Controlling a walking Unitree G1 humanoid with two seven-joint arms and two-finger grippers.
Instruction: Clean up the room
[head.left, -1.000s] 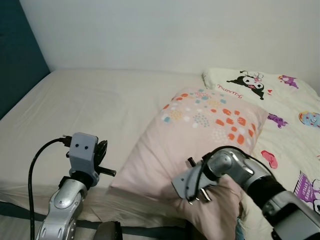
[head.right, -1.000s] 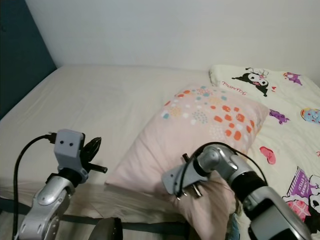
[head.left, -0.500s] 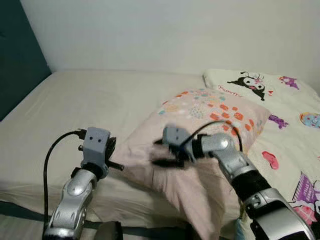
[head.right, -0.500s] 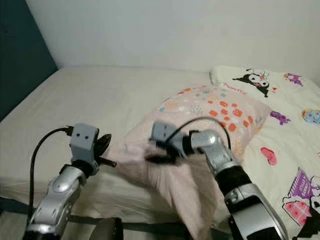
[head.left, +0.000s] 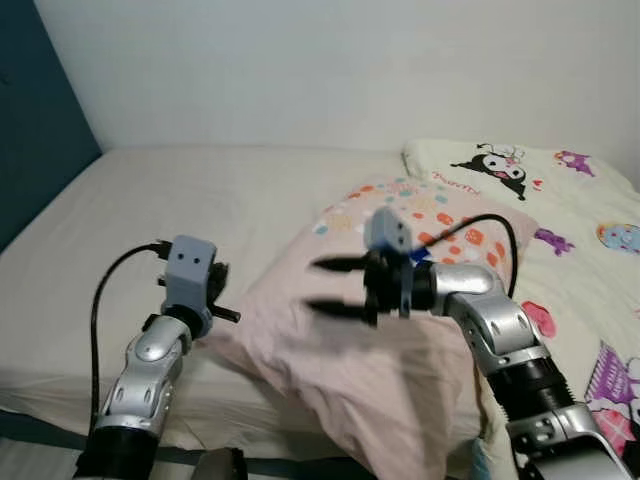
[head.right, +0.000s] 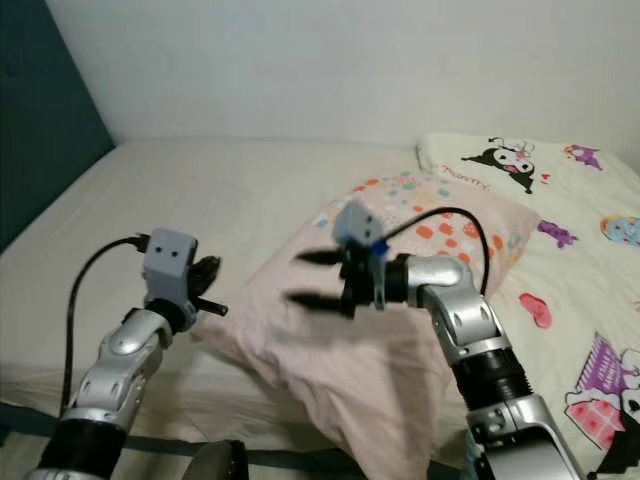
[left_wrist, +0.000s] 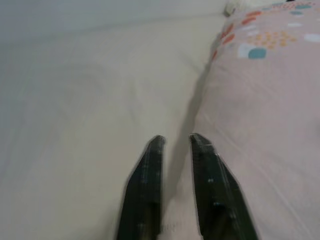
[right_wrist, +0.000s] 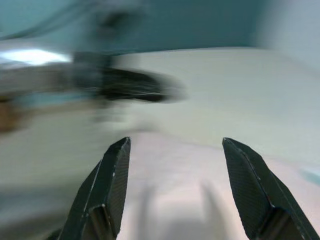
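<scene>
Pink pillow (head.left: 400, 300) lay on the bed (head.left: 180, 220), slumped over the near edge, directly under the right gripper (head.left: 335, 287). Right gripper held above the pillow's middle, fingers (right_wrist: 112, 185) spread wide apart, nothing between them, pointing toward the robot's left. Left gripper (left_wrist: 176, 142) was at the pillow's left edge, fingers narrowly parted with a thin gap, hovering above the seam where pillow met sheet; no fabric was pinched.

Cream sheet, smooth with faint creases, over a broad mattress. Plain white wall (head.left: 330, 70) behind; dark teal panel (head.left: 40, 130) at the left. Cartoon-printed cream blanket (head.left: 560, 200) spread on the right side of the bed, touching the pillow's far corner.

Pillow soft, rectangular, pale pink cloth with orange, teal and yellow spots near its far end. Silver arms, grey boxy wrist cameras, black cable looping from each.
</scene>
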